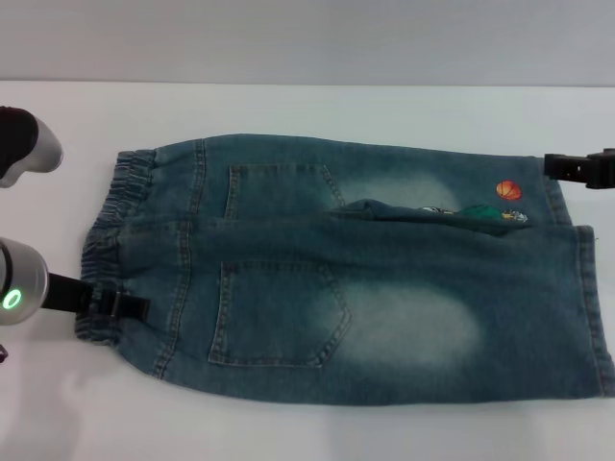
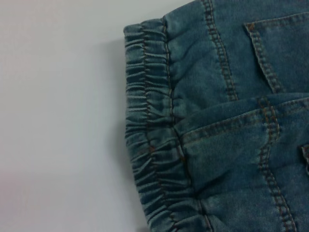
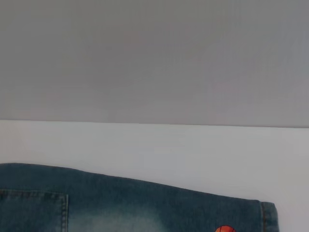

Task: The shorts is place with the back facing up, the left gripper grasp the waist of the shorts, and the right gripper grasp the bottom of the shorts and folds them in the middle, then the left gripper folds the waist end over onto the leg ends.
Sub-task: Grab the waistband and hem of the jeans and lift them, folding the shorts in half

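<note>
Across the white table [image 1: 288,106] lay the denim shorts [image 1: 384,288], spread flat with the back pockets up, waist toward the robot's left and leg ends toward its right. The table surface was smooth and plain; its near and side edges were cut off by the head view. The shorts were of faded blue denim with paler worn patches on each leg and orange-brown stitching along seams and pockets. The lower right corner of the near leg ran out of frame. The elastic waistband [image 2: 149,145] was gathered into close ridges, seen clearly from the left wrist, where its lower part was cut off. A fold of cloth between the legs partly hid a small embroidered patch [image 1: 500,206], whose basketball motif [image 1: 509,190] alone was easy to read.

The left gripper [image 1: 120,307] sat at the near corner of the waistband, touching the cloth; its fingers were wide apart. The right gripper [image 1: 581,170] was just beside the far leg hem, largely cut off, and its finger state could not be told.
</note>
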